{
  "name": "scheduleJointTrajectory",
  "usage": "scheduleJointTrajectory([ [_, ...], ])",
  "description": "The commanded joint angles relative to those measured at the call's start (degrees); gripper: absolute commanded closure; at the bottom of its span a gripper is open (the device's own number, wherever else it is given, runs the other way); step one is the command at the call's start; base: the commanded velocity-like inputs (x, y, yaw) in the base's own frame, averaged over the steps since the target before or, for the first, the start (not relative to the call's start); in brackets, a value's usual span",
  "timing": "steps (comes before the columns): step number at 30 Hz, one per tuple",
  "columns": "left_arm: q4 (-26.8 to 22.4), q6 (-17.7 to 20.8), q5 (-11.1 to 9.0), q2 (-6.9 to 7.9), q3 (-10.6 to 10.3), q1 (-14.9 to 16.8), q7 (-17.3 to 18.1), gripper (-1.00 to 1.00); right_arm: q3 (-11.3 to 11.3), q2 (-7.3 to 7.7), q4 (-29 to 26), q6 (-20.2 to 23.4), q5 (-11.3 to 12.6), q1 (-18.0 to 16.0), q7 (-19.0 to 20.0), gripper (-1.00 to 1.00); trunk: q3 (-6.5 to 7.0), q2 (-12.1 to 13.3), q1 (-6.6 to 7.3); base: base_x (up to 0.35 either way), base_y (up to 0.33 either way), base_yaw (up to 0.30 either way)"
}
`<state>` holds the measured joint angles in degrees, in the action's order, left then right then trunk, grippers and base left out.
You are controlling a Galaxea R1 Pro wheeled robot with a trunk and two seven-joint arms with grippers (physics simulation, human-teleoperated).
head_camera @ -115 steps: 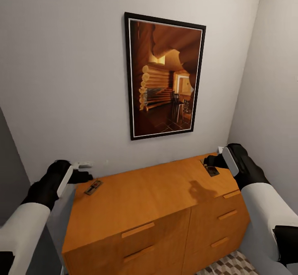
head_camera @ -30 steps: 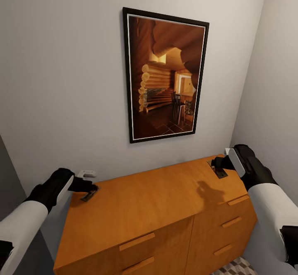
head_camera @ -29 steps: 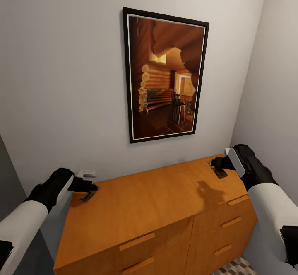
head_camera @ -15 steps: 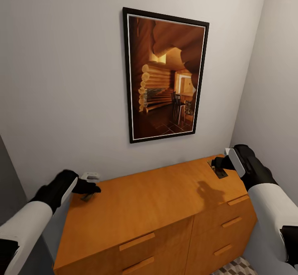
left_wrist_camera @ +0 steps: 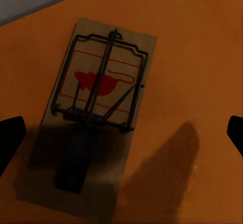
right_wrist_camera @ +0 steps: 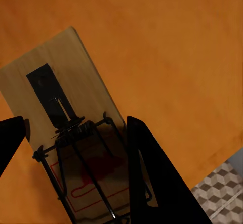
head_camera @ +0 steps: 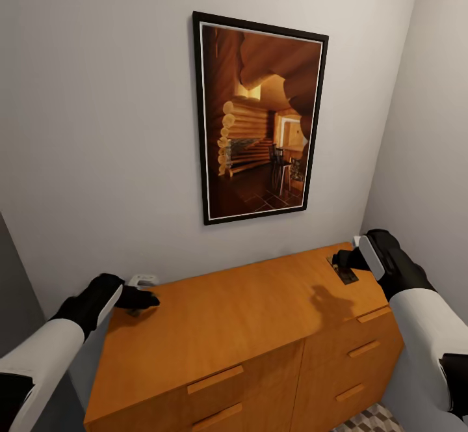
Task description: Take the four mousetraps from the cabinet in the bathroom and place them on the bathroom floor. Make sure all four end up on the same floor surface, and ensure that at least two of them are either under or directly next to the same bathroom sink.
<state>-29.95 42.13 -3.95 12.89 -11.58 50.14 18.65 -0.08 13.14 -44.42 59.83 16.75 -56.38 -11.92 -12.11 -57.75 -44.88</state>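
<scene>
Low orange-brown cabinet against a pale wall, under a framed picture of a log interior. Two mousetraps lying flat on the cabinet's top, one at each far end. Left gripper low over the left rear corner, hiding most of the left mousetrap in the head view; in the left wrist view, jaws spread wide, dark fingertips at either edge of the frame, nothing held, shadow falling across the trap's lower half. Right gripper at the right rear corner, over the right mousetrap; in the right wrist view, jaws narrower, straddling that trap, one finger overlapping the board's edge; cannot tell whether actually clamped. Patterned bathroom floor glimpsed beside the cabinet's lower right.
</scene>
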Motion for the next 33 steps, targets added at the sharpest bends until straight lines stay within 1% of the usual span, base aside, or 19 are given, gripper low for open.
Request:
scheduleJointTrajectory([
  [1,-0.06,0.25,-0.39,0.22,-0.38,0.05,-0.08,-1.0,-0.01,0.0,0.01,0.17,0.59,-0.04,-0.52,1.0,-0.09,-0.06,-0.01,0.0,0.0,0.0],
  [9,-0.06,0.22,-0.29,1.26,-0.38,0.05,-0.37,-1.0,-0.01,-0.04,0.54,0.17,0.57,-0.04,-0.56,1.0,-0.09,-0.06,-0.01,0.0,0.0,0.0],
  [11,-0.02,0.19,0.18,1.48,-0.38,0.05,-0.43,-1.0,0.02,-0.05,0.76,0.17,0.57,-0.04,-0.56,1.0,-0.09,-0.06,-0.01,0.0,0.0,0.0],
  [15,0.5,0.08,2.32,1.49,-0.28,0.05,-0.51,-1.0,0.0,-0.02,1.44,0.17,0.57,-0.04,-0.53,1.0,-0.09,-0.06,-0.01,0.0,0.0,0.0],
  [16,0.93,-0.01,2.99,1.39,-0.23,0.05,-0.52,-1.0,0.06,0.0,1.73,0.17,0.44,-0.04,-0.54,1.0,-0.09,-0.06,-0.01,0.0,0.0,0.0],
  [20,1.9,-0.41,3.95,1.17,-0.14,0.05,-0.54,-1.0,0.14,-0.03,2.23,0.17,-0.86,-0.04,-0.5,1.0,-0.09,-0.06,-0.01,0.0,0.0,0.0],
  [25,2.2,-0.79,4.21,1.07,-0.14,0.05,-0.54,-1.0,0.15,-0.04,2.38,0.17,-1.93,-0.04,-0.46,1.0,-0.09,-0.06,-0.01,0.0,0.0,0.0],
  [33,2.26,-0.9,4.29,0.92,-0.11,0.05,-0.54,-1.0,0.12,-0.04,2.41,0.17,-2.14,-0.04,-0.39,1.0,-0.09,-0.06,-0.01,0.0,0.0,0.0],
])
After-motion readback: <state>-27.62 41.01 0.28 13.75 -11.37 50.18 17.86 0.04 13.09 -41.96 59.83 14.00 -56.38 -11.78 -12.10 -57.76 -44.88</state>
